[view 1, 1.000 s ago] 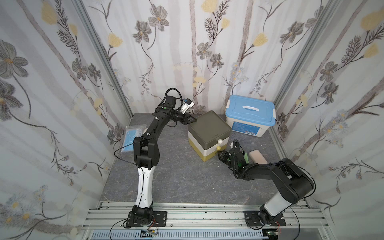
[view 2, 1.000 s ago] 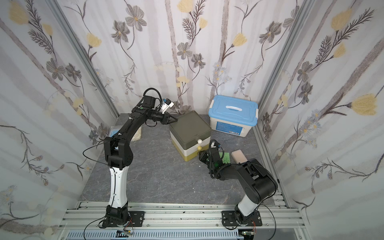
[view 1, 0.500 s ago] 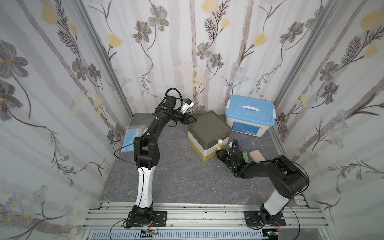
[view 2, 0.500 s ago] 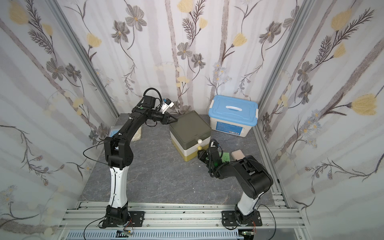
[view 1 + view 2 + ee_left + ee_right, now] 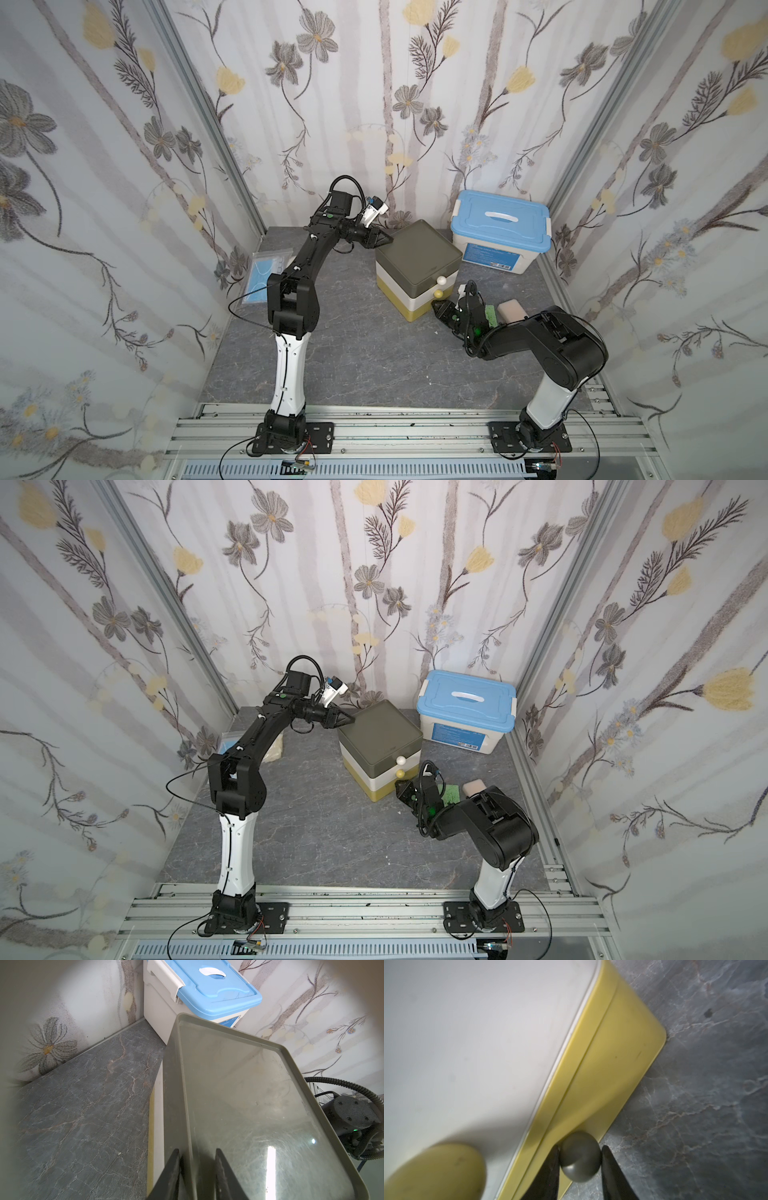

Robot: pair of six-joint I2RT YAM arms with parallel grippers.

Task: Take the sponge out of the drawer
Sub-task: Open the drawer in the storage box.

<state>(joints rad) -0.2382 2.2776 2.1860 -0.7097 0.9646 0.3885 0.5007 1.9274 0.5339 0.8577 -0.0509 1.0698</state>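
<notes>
A small drawer unit (image 5: 417,253) with an olive top, a white middle drawer and a yellow bottom drawer (image 5: 612,1068) stands at the back middle. All its drawers are closed, so the sponge is hidden. My left gripper (image 5: 196,1150) is shut on the raised rim of the olive top (image 5: 249,1105), at its back left corner in both top views (image 5: 353,721). My right gripper (image 5: 581,1147) sits low at the unit's front (image 5: 434,305). Its fingers press both sides of the bottom drawer's grey knob (image 5: 580,1159). The middle drawer's yellow knob (image 5: 436,1172) is just above.
A white box with a blue lid (image 5: 500,226) stands right of the unit against the back wall. A beige block (image 5: 512,309) and a green pad (image 5: 491,316) lie by my right arm. A bag of face masks (image 5: 266,270) lies at the left wall.
My right gripper has crept forward to the bottom drawer's front and its jaws have narrowed onto the grey knob. The left arm has not moved.
</notes>
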